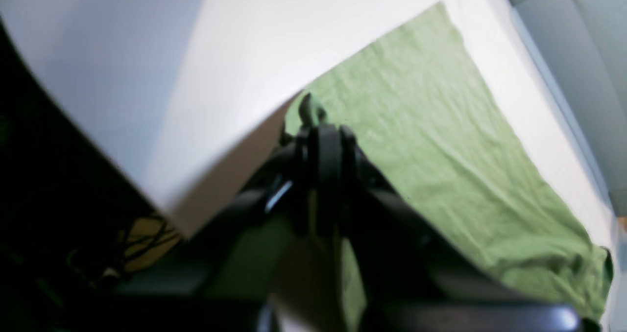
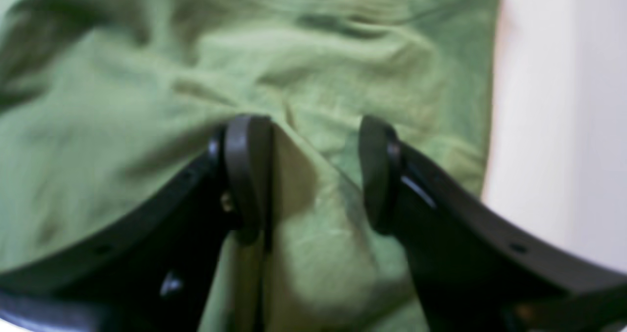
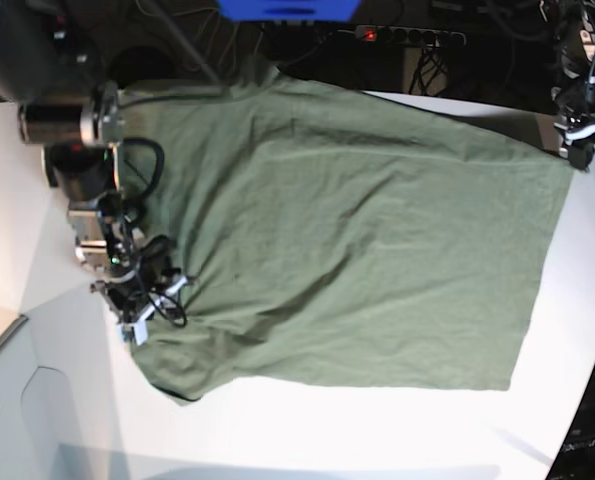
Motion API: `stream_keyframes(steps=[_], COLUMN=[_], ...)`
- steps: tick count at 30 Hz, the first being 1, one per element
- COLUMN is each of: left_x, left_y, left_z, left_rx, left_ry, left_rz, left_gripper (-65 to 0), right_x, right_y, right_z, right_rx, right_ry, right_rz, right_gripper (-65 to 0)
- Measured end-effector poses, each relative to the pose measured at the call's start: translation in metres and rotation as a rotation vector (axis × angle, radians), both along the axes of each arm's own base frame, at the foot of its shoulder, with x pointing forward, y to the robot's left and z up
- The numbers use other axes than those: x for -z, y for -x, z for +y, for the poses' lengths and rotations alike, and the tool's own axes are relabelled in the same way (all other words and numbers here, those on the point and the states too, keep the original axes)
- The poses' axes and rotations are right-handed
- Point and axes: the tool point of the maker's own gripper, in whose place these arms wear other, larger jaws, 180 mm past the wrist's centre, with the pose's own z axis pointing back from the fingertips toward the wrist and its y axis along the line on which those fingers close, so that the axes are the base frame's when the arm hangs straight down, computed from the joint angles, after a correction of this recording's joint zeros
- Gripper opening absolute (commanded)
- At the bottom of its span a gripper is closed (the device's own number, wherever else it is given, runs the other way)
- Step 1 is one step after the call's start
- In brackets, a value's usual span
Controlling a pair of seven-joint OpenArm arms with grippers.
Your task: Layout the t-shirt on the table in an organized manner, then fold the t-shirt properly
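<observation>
Shirt: the olive-green t-shirt [image 3: 357,250] lies spread over most of the white table [image 3: 377,430], its body fairly flat with light wrinkles; one straight edge runs down the base view's right side and another along the bottom.
Shirt, left end in base view: the cloth is bunched and creased here, with a rounded corner hanging toward the table's near edge.
Table: bare white surface shows below the shirt and to its left; a curved edge shows at the base view's lower right.
Right gripper [image 2: 313,175]: over the bunched end of the shirt, on the base view's left; its two black fingers [image 2: 247,175] stand apart with a raised fold of green cloth between them. The left finger touches the fold; whether the other one presses it I cannot tell, so the grip is not settled.
Left gripper [image 1: 323,141]: at the shirt's far corner, on the base view's upper right, near the table's edge; its jaws are clenched together on the shirt's corner, and a small tuft of cloth sticks up past the tips.
Left wrist view: the shirt stretches away from the pinched corner across the table; the picture is blurred.
Background: dark cables [image 3: 417,50] and a power strip [image 3: 407,36] sit beyond the table's far side.
</observation>
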Motion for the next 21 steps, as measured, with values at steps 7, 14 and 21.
stream_keyframes(steps=[7,14,21], left_x=[0.002,0.003,-0.002], left_y=[-0.005,-0.012,-0.008], left_z=[-0.009,-0.018,-0.020], left_rx=[-0.004,-0.002,0.005], left_ry=[0.024,0.045,0.034], left_rz=[-0.017,-0.034,-0.039], left_gripper=[-64.9,-64.9,-64.9], right_x=[-0.014,-0.079,-0.080], right_y=[-0.016,-0.070,-0.071], right_z=[-0.006,-0.040,-0.040], right_rx=[0.006,0.082,0.088], right_ry=[0.002,0.068,0.070], right_rz=[-0.063,-0.212,-0.211], right_gripper=[-37.5,-37.5,-37.7])
